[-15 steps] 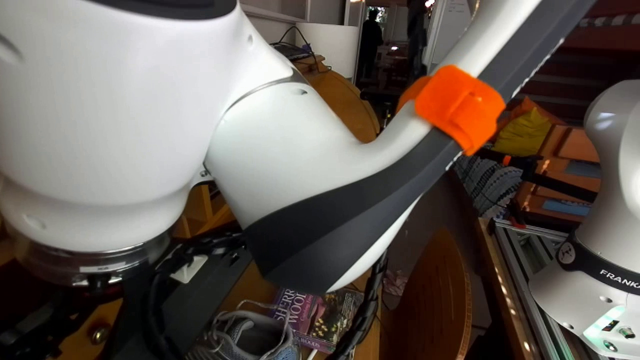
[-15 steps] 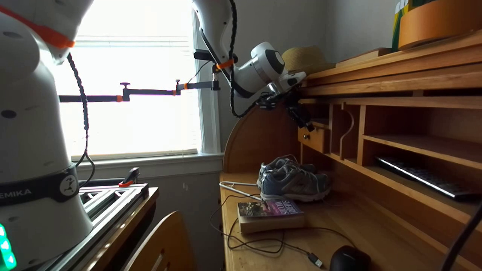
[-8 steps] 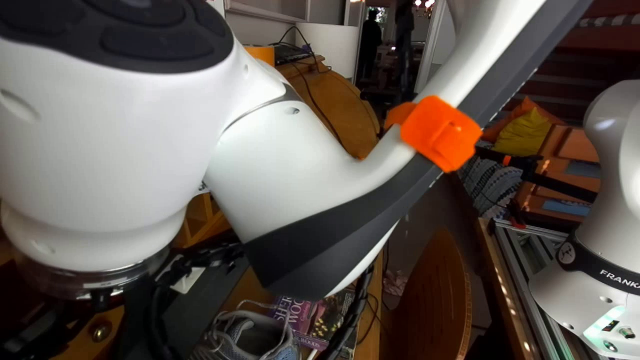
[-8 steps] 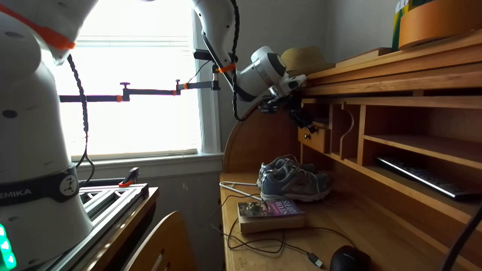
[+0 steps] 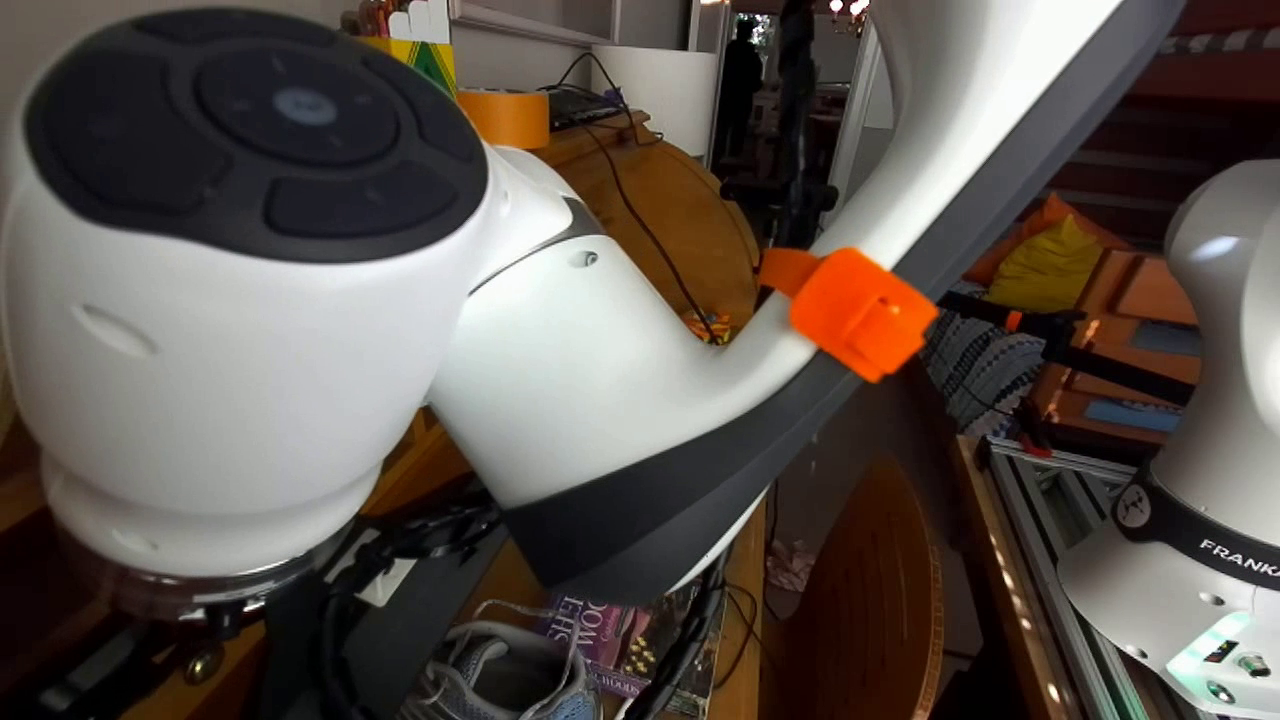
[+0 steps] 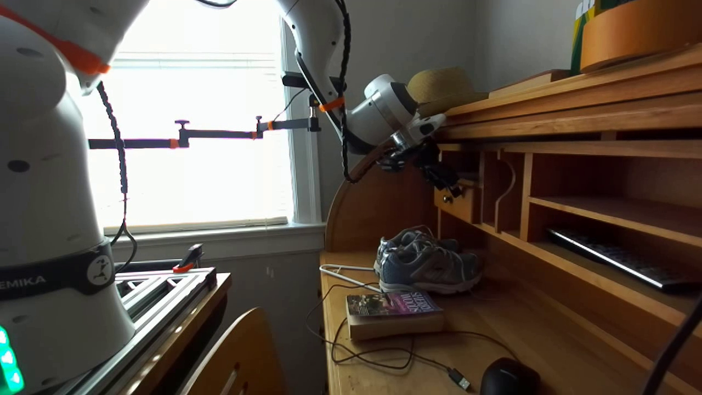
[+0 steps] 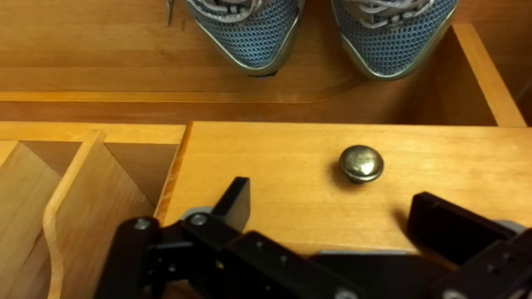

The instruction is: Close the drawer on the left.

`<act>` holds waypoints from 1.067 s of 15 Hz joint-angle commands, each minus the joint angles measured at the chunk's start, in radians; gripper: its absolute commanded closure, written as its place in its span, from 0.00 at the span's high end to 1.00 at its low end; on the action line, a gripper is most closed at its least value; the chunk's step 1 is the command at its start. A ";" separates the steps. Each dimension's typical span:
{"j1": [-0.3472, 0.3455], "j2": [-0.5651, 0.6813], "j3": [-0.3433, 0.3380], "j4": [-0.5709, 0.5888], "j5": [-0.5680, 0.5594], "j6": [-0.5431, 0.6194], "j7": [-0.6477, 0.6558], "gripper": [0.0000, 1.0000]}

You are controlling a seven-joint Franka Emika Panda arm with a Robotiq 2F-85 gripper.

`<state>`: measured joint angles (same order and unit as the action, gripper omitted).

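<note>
**Claw was spread at the drawer; drawer was not shut**

Claw: fingers were apart, nothing pinched, right at the drawer's face. Couldn't tell if they touched it.

Drawer: jutted out of the cubby unit, side wall showing in an exterior view. Looked like thin, stiff wood; I'd have called it light, but contents were hidden. Not fragile. Metal knob looked smooth, probably slippery, and closing needed no grip on it. Best contact was the flat front near the knob, pushed square; an off-centre shove could have racked it.

Outward from the drawer: curved divider was just beside it, shoes below it on the counter, book below and out in front of it. In an exterior view its cover looked like "SHE" over "WOO"; arm hid the rest. Well apart from the drawer, robot base read "FRANKA" in an exterior view, last letter clipped; its dark band read "EMIKA". Mouse, also well apart from the drawer: any marking was too small to read.
</note>
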<state>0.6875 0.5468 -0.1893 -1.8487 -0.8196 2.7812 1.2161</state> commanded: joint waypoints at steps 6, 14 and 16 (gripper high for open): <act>-0.173 -0.126 0.260 -0.132 0.280 -0.059 -0.285 1.00; -0.257 -0.344 0.310 -0.287 0.468 -0.314 -0.503 1.00; -0.304 -0.418 0.345 -0.339 0.552 -0.332 -0.607 1.00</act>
<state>0.4477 0.2628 0.1017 -2.0784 -0.3803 2.4893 0.7334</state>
